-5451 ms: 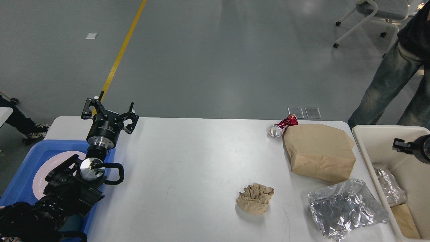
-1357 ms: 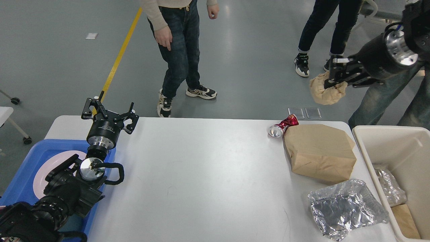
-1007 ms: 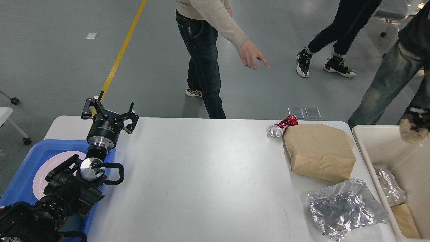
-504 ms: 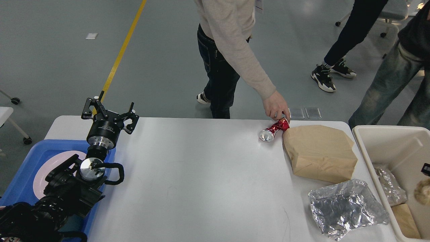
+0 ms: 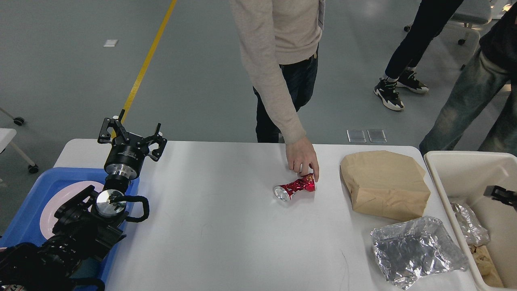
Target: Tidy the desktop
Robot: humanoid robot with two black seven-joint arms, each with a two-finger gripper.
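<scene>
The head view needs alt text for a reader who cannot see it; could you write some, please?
A person's hand touches a crushed red can on the white desktop, beside a brown paper bag and crumpled foil; the open left gripper hovers over a blue tray.

white desktop [image 5: 226,226], red can [image 5: 294,188] (crushed), blue tray [image 5: 24,202]

Wide white desktop [image 5: 226,226] with rounded corners, lying flat, faintly scuffed, filling much of the lower half of the view
</scene>
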